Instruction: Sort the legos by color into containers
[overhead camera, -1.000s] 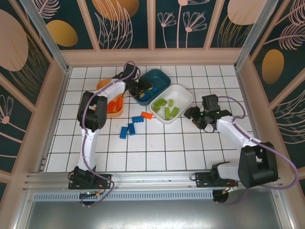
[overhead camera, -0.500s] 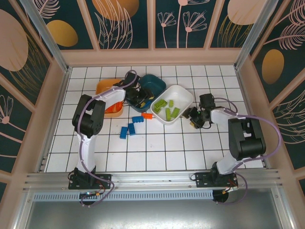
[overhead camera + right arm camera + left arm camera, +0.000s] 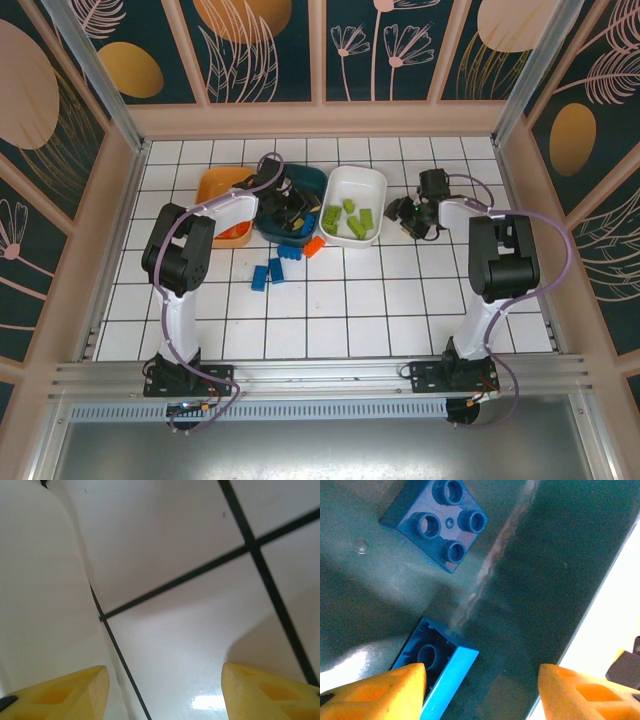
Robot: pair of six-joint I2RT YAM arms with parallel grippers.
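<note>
3 trays in a row, upper centre: orange tray (image 3: 218, 188) w/ orange-red bricks (image 3: 236, 231), count unclear; teal tray (image 3: 312, 182) w/ 2 blue bricks (image 3: 435, 522); white tray (image 3: 358, 185) w/ abt 4 green bricks (image 3: 350, 206). On bench (image 3: 400, 300), lower left of the white tray: 3 loose blue bricks (image 3: 276, 268), 1 orange-red brick (image 3: 314, 246). Left pincer (image 3: 482, 690) part open, empty, inside teal tray, one blue brick by its lower-left finger. Right pincer (image 3: 165, 690) open, empty, just right of white tray
</note>
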